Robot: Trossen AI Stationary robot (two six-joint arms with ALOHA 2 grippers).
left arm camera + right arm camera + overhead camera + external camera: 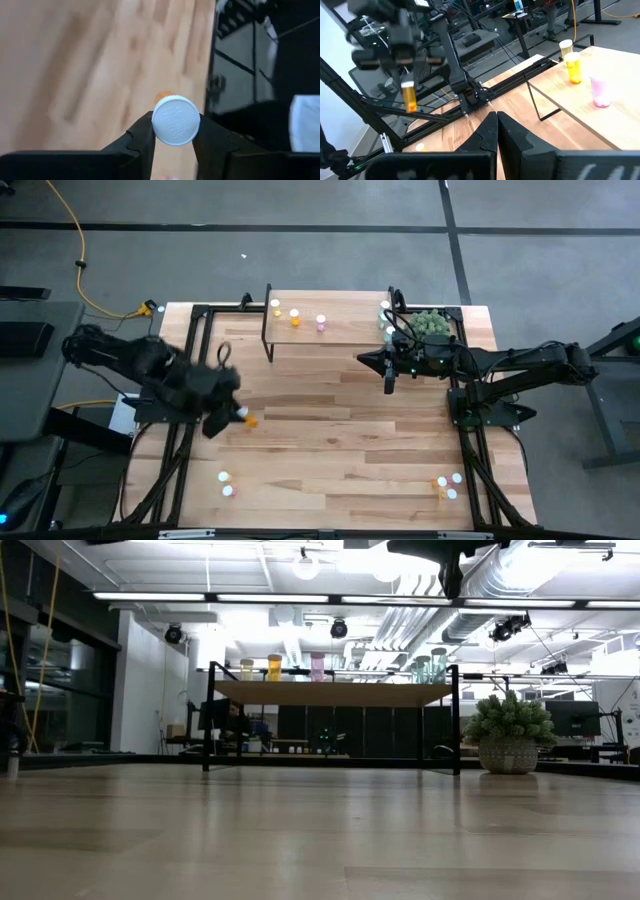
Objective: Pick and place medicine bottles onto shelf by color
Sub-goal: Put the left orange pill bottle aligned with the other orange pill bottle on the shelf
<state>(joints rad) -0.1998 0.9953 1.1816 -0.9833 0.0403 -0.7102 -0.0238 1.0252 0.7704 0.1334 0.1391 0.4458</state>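
high view: left gripper [232,412] sits over the left-middle of the table [340,450] with an orange bottle [247,419] sticking out of it toward the middle of the table. The shelf [340,327] is off toward the far edge, so that's the way the bottle has to travel. Yellow, orange and pink bottles are already lined up on it, with pale ones at its right end.

low view: shelf dead centre with its row of bottles on top, plant [509,735] to its right. Neither gripper is clear here, so no help on the carry.

left wrist view: jaws narrowed right down on the white cap [175,121], one finger each side, a sliver of orange body peeking out behind. The long axis runs straight away from this camera.

right wrist view: right gripper [497,131] has its fingers pressed together, nothing in them, parked near the shelf's right end. Across the table the held bottle hangs upright, cap up, under the left gripper.

who's nearer: left arm has it, so I reckon it's the left's job to go beside the orange bottle on the shelf [572,68].

still loose: a few bottles near the front edge, both corners.
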